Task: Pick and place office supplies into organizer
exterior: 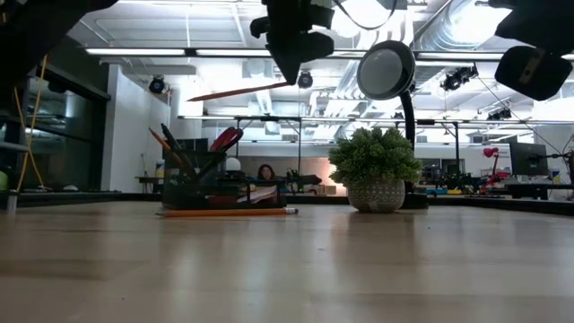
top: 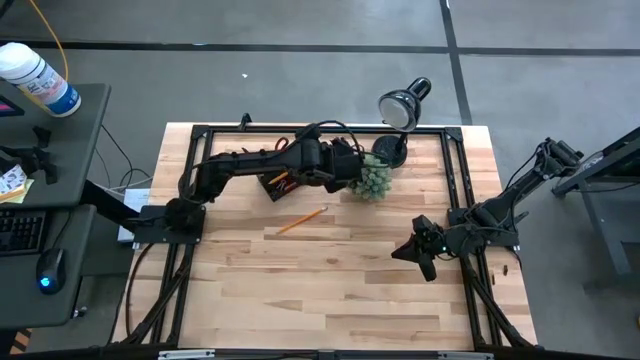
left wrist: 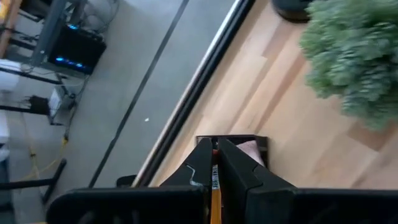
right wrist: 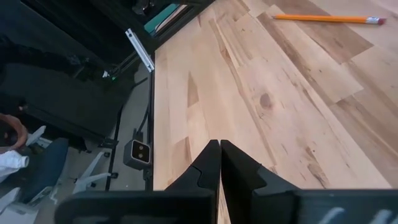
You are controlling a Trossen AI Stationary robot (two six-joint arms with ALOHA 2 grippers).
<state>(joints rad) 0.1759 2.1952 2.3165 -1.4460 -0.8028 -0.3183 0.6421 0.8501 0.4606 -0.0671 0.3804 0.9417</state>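
My left gripper [exterior: 291,65] hangs above the right end of the dark organizer [exterior: 220,188] and is shut on an orange pencil [exterior: 235,91]. In the high view this gripper [top: 335,172] sits between the organizer [top: 278,184] and the green plant [top: 372,180]. The organizer stands on the table with scissors and pencils sticking up out of it. A pink pad [left wrist: 249,149] lies in one of its compartments. A second pencil [top: 300,222] lies flat on the table in front of it. My right gripper [top: 402,253] waits shut at the table's right, holding nothing. My left gripper pinches the pencil between its two fingers near one end [left wrist: 214,180]. The fingers slant down from above. The rest of the pencil [exterior: 215,93] juts out sideways, nearly level, lifted clear above the organizer.
A black desk lamp [top: 400,110] stands at the far edge behind the plant [exterior: 377,175]. A black frame runs around the table's rim [top: 300,130]. Bare wood lies across the near half of the table [top: 330,300].
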